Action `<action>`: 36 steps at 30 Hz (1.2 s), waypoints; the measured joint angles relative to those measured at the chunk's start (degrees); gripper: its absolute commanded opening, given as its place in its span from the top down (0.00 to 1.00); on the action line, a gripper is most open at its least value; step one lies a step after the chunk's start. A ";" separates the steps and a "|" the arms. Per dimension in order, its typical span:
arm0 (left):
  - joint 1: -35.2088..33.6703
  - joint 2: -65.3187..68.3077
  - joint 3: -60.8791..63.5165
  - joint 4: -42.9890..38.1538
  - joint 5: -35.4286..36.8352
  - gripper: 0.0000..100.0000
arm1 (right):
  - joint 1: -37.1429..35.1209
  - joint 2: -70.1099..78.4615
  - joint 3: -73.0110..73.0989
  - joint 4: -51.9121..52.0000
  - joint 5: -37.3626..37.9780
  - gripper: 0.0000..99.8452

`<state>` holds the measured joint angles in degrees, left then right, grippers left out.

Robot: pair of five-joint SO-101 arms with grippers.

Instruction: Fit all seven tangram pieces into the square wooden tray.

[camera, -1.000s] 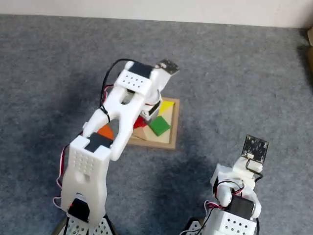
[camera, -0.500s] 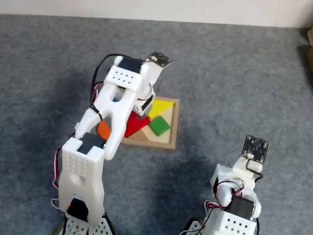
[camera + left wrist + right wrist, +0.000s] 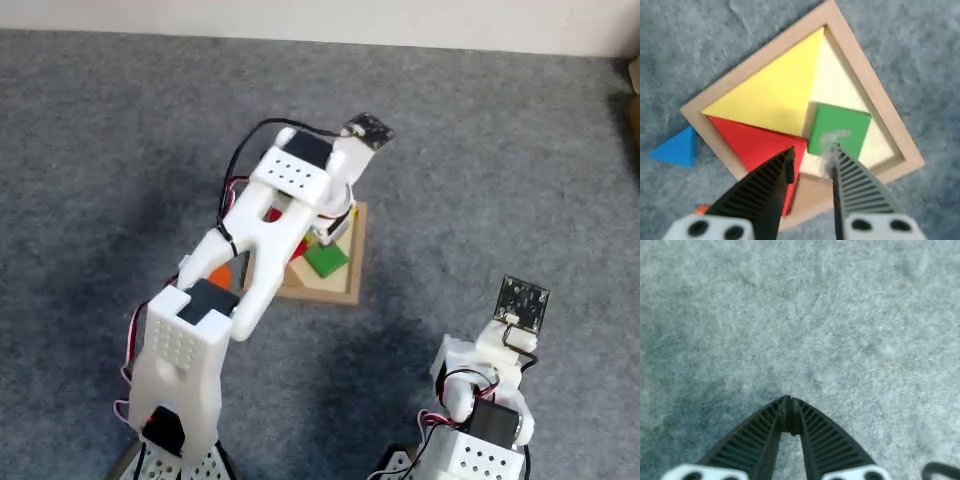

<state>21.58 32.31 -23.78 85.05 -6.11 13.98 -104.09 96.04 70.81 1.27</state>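
Tangram pieces are only partly home: a yellow triangle point(image 3: 775, 95), a red triangle point(image 3: 752, 142) and a green square point(image 3: 840, 130) lie inside the wooden tray point(image 3: 876, 95). A blue triangle point(image 3: 677, 149) and an orange piece point(image 3: 222, 272) sit on the table point(image 3: 500, 150) just outside it. The left claw point(image 3: 812, 150) hangs over the square and red triangle, narrowly parted and holding nothing. If it lowers here, a finger could knock either one askew or shove the tray. The right claw point(image 3: 790, 400) is pinched closed, empty and well apart.

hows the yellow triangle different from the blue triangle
The yellow triangle is far larger than the blue triangle. The yellow triangle lies inside the tray; the blue triangle lies on the carpet outside it. Both are flat triangles.
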 measured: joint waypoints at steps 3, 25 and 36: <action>0.00 4.13 0.00 -0.18 0.18 0.87 | 0.00 0.00 0.00 0.00 0.00 0.99; -2.90 7.21 -0.97 4.57 0.09 0.87 | 0.00 0.00 0.00 0.00 0.00 0.99; -6.42 6.51 -0.88 4.92 -1.67 0.87 | 0.00 0.00 0.00 0.00 0.00 0.99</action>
<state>15.16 38.81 -24.66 89.98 -7.78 13.98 -104.09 96.04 70.81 1.27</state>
